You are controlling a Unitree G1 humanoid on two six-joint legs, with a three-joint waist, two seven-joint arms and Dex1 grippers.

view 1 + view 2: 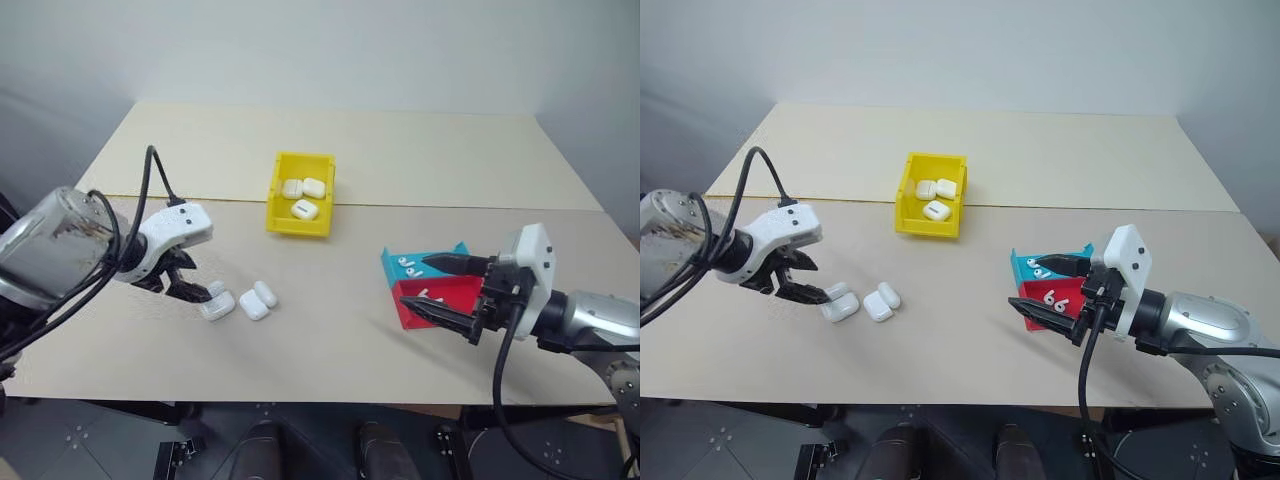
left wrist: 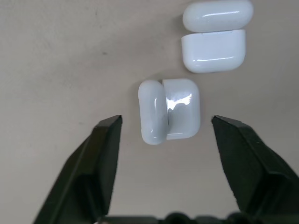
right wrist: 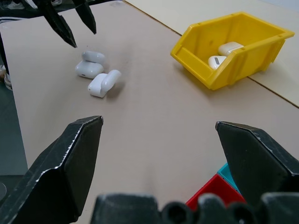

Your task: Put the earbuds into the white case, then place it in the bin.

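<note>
White, glossy and open-lidded, two cases lie on the beige table (image 1: 330, 340) at the left. The left gripper (image 2: 163, 135) hangs just above the white case (image 2: 169, 115) with its fingers spread to either side, touching nothing; the second open case (image 2: 214, 38) lies just beside it. Further back, mid-table, the yellow bin (image 1: 300, 222) holds three closed cases (image 1: 303, 198), with bare tabletop between. At the right, earbuds (image 1: 408, 265) lie in the teal tray (image 1: 395, 262), touching the red tray (image 1: 455, 292). The right gripper (image 1: 432, 288) hovers over both trays, fingers wide and empty.
</note>
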